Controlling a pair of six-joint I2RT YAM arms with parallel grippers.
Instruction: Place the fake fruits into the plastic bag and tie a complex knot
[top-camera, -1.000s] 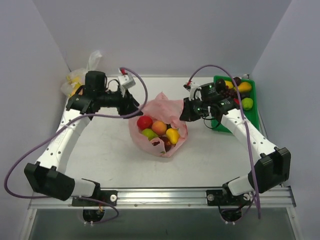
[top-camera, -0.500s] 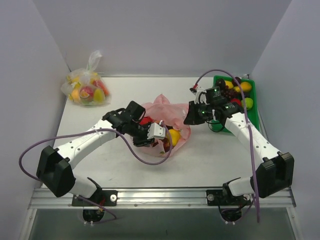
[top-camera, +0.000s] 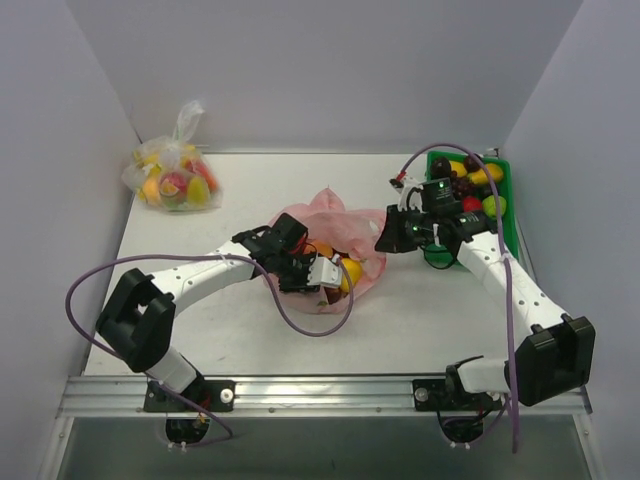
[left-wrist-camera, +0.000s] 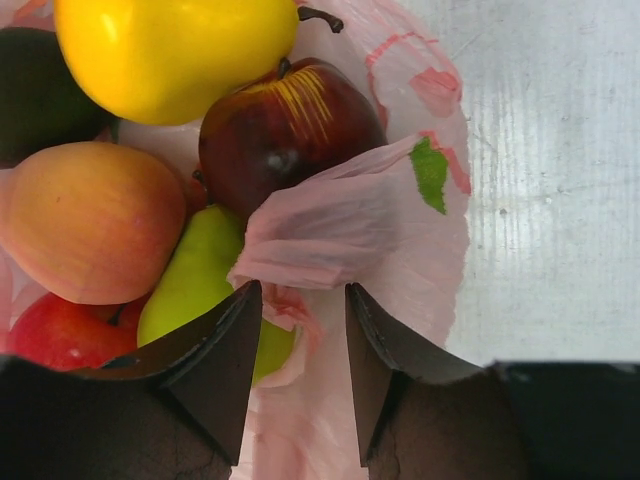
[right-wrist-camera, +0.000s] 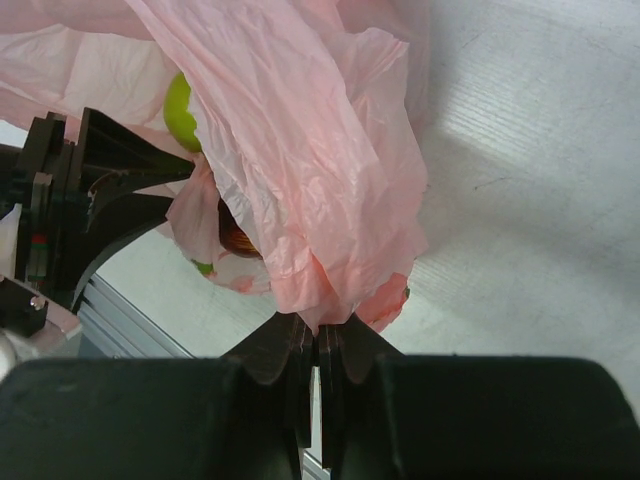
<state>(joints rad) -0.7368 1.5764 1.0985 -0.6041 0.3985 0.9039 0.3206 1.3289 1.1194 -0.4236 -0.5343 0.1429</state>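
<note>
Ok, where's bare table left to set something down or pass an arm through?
Bare table runs along the back, from the clear fruit bag to the green tray. Another free patch lies in front of the pink bag, bordered by both arms, though the left arm's cable loops into it. Crowded: the centre, where left gripper and right gripper meet the bag.

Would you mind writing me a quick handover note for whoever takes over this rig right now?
Left gripper: open, jaws either side of a fold of the plastic bag at its mouth, not closed on it.
Right gripper: shut on the bag's rim, right side.
Done: several fake fruits sit inside the bag at table centre.
Left: more fruit lies in the green tray on the right; the bag is not tied yet.
</note>
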